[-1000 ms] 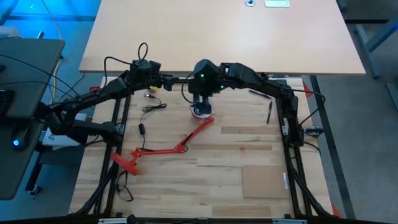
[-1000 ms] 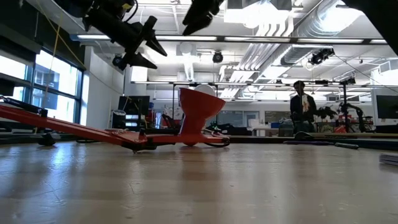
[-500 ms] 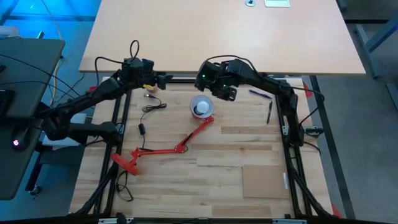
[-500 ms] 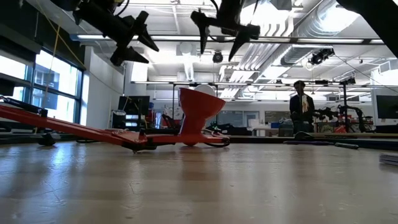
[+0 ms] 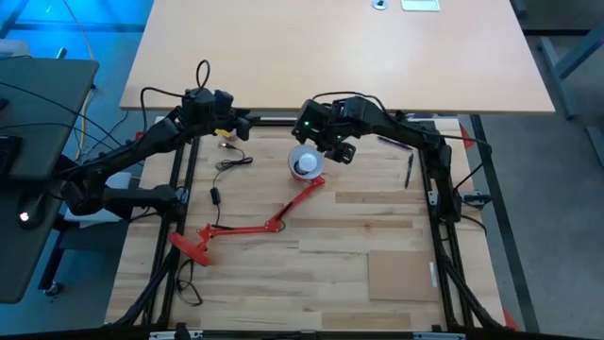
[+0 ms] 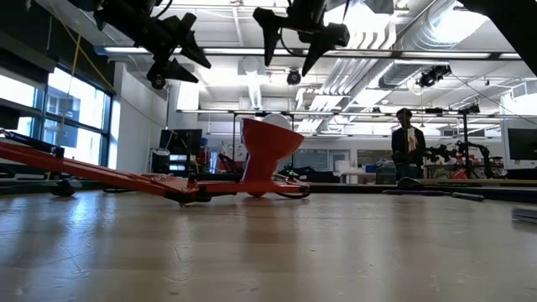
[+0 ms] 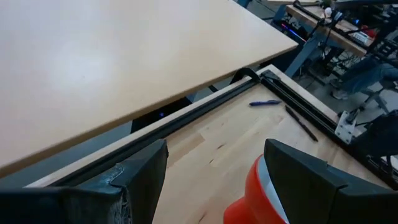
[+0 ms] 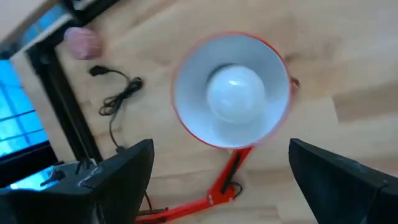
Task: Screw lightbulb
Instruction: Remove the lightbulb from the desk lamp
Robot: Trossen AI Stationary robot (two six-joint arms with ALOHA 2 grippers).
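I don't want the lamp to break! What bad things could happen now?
The lightbulb sits inside the red lamp's shade, and both grippers are open and up above, holding nothing. If the bulb is not screwed in fully, it might wobble or fall out. The right gripper hangs just beside the shade, so a low move could bump the lamp over. The black cord on the table could snag the left gripper.

Lab hall beyond the wooden table (image 6: pixel 268 252): exposed ceiling ducts (image 6: pixel 394 50) overhead, tall windows (image 6: pixel 50 109) left of them. A person (image 6: pixel 409 143) stands below the ducts, beside a bench (image 6: pixel 478 180) with equipment.
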